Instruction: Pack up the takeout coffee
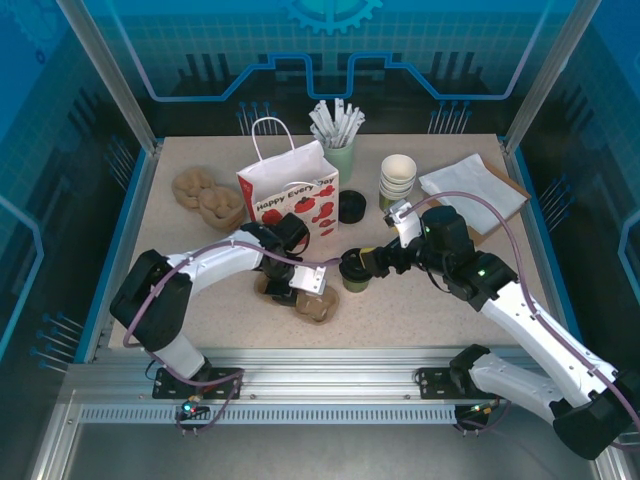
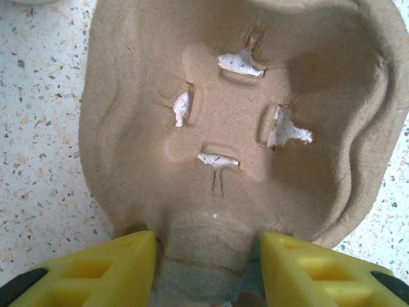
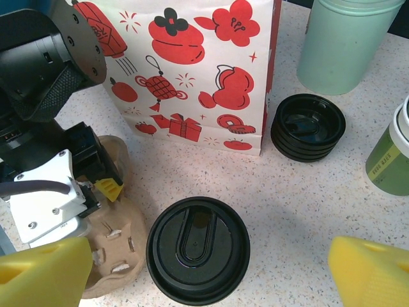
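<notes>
Just in front of the paper bag (image 1: 290, 195), by its L corner, my L gripper (image 2: 208, 252) points down w/ both yellow fingers (image 2: 108, 268) pinching the raised middle of a pulp cup carrier (image 2: 243, 128); cardboard fills the gap btwn the pads. That carrier lies flat on the speckled table (image 1: 420, 310), and the well under my cam has four torn slits in its bottom.

In front of the bag's R corner, my R gripper (image 3: 209, 259) has its fingers spread wide, pads touching nothing. The takeout coffee (image 3: 198, 249) stands upright partly in that gap, black lid on, clear of both R fingers and right beside the carrier. Its olive-green side shows from the top cam.

Further out, a stack of black lids (image 3: 308, 126) sits just R of the bag's base. A mint holder (image 3: 348, 45) of white sticks stands behind the bag's R side. A stack of lidless cups (image 1: 397, 178) is well R of the bag, w/ white napkins (image 1: 472, 190) beyond. A second carrier (image 1: 208, 195) lies L of the bag.
</notes>
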Robot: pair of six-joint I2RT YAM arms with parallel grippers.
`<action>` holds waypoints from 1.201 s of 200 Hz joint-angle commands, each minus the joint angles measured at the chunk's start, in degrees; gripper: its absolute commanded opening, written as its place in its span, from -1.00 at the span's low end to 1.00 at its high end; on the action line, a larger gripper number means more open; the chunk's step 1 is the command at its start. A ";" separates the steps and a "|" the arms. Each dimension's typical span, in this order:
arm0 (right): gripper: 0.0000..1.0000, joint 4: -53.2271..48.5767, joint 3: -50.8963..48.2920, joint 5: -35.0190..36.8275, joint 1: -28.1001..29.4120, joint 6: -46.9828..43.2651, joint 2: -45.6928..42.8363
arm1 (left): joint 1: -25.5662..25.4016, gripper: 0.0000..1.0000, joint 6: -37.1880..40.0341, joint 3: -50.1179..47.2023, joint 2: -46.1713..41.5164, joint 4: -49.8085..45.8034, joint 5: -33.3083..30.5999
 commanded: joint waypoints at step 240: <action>0.93 -0.47 0.02 -3.47 -0.90 1.07 1.38 | -0.49 -0.20 -22.75 -3.23 -5.34 0.64 -10.11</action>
